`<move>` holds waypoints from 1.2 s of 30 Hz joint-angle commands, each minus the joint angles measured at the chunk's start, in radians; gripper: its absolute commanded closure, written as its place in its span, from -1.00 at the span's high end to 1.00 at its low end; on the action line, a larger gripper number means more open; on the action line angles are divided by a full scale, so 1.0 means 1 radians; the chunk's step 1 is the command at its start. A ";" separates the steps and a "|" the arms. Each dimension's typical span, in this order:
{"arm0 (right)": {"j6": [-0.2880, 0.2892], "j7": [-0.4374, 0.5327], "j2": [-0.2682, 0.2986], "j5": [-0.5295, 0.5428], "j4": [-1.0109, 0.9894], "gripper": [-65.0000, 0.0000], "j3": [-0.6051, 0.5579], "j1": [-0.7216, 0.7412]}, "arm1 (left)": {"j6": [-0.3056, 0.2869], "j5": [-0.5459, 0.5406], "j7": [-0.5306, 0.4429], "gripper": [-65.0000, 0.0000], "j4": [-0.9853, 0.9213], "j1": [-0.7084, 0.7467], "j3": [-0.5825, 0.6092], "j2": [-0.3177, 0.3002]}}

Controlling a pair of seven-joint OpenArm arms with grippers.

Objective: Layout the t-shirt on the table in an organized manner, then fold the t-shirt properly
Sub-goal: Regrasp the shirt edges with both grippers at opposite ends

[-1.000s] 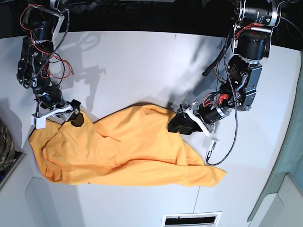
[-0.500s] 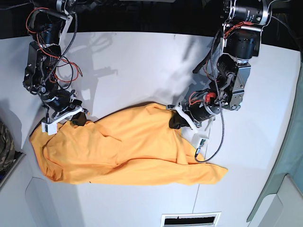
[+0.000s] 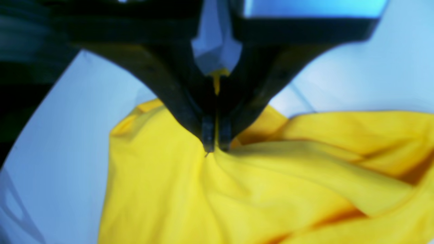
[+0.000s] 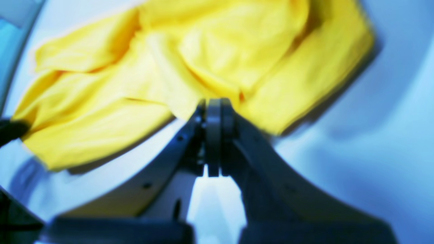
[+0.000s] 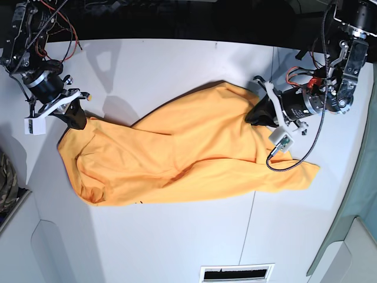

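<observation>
Nearest the base camera, at the bottom edge, a slotted vent point(image 5: 238, 273) sits in the white tabletop point(image 5: 177, 236), whose thin dark seam lines run up toward the cloth. Past it the t-shirt point(image 5: 188, 156) lies stretched slantwise across the middle of the tabletop, plain orange-yellow side up, rumpled with long folds; its near left end bunches into a rounded lobe and its near right end runs out to a flat corner. At the far right edge of the cloth the left pincer point(image 5: 253, 117) is pressed together and pinching the t-shirt; the left wrist view shows the dark jaws closed tip to tip with yellow fabric point(image 3: 237, 189) drawn into a gathered peak between them, a thin strip of yellow showing up the slit. At the far left edge the right pincer point(image 5: 78, 122) is likewise pressed together at the t-shirt's upper corner; in the right wrist view the jaw tips meet at the cloth's edge, though that view is blurred and how much fabric, if any, lies between them cannot be told. A dark patterned bundle point(image 5: 6, 183) lies at the left margin, off the tabletop. Farthest back, behind the tabletop's rear edge, all is dark
</observation>
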 commanded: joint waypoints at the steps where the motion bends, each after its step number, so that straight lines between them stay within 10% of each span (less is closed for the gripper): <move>1: 0.009 0.021 0.019 0.035 0.054 -1.00 0.013 -0.023 | -0.012 -0.019 -0.019 -1.00 0.037 0.013 -0.003 -0.023; 8: 0.009 0.036 0.059 0.050 0.213 -1.00 0.034 -0.001 | -0.012 -0.017 -0.019 -1.00 0.078 0.039 -0.003 -0.097; 18: 0.008 -0.098 0.163 0.061 -0.077 -1.00 0.001 0.322 | -0.013 -0.007 -0.022 -1.00 0.078 0.039 -0.003 -0.096; 23: 0.010 -0.199 0.160 0.132 -0.082 0.01 -0.007 0.269 | -0.012 -0.007 -0.037 -1.00 0.078 0.039 -0.003 -0.090; 36: -0.003 0.042 0.116 -0.031 -0.291 0.03 -0.261 0.180 | -0.012 -0.008 -0.037 -1.00 0.078 0.039 -0.003 -0.063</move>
